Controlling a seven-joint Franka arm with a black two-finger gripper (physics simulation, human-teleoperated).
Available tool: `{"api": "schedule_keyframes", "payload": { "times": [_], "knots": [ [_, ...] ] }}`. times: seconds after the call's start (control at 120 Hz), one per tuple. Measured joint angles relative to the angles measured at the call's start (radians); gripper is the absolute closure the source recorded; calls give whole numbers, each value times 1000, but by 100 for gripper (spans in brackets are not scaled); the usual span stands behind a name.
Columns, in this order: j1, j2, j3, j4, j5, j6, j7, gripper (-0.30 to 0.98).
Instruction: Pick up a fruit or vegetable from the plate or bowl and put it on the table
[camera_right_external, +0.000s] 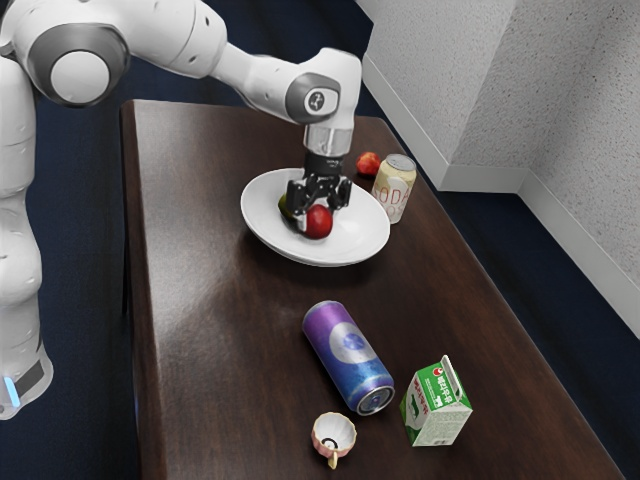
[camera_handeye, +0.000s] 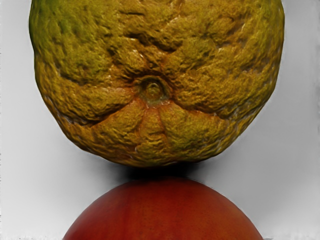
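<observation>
Low over the white plate (camera_right_external: 355, 240), my gripper (camera_right_external: 320, 208) stands open, its fingers apart around a red fruit (camera_right_external: 319, 222). Contact from both sides cannot be made out. A green-yellow fruit (camera_right_external: 287, 207) lies on the plate beside the red one, partly hidden by the gripper. In the wrist view the bumpy yellow-green fruit (camera_handeye: 155, 65) is large, and the smooth red fruit (camera_handeye: 162, 212) rises at the lower edge, close beside it. The brown table (camera_right_external: 220, 350) carries the plate.
Beyond the plate are a soda can (camera_right_external: 395, 187) and another red fruit (camera_right_external: 369, 163). Toward the exterior view's bottom, a purple-blue can (camera_right_external: 348, 357) lies on its side, near a small cup (camera_right_external: 333, 434) and a green-white carton (camera_right_external: 436, 405).
</observation>
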Motion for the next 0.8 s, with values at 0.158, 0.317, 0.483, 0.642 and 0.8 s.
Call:
{"api": "schedule_keyframes", "payload": {
  "times": [0.158,0.317,0.483,0.642,0.8],
  "knots": [
    [-3,-5,-15,95,24,-8,-2,33],
    [5,337,-194,705,120,-99,-3,32],
    [-71,595,-263,975,180,-162,-4,33],
    [-103,602,-273,907,195,-169,-5,33],
    [-103,595,-269,881,198,-160,2,14]
  ]
}}
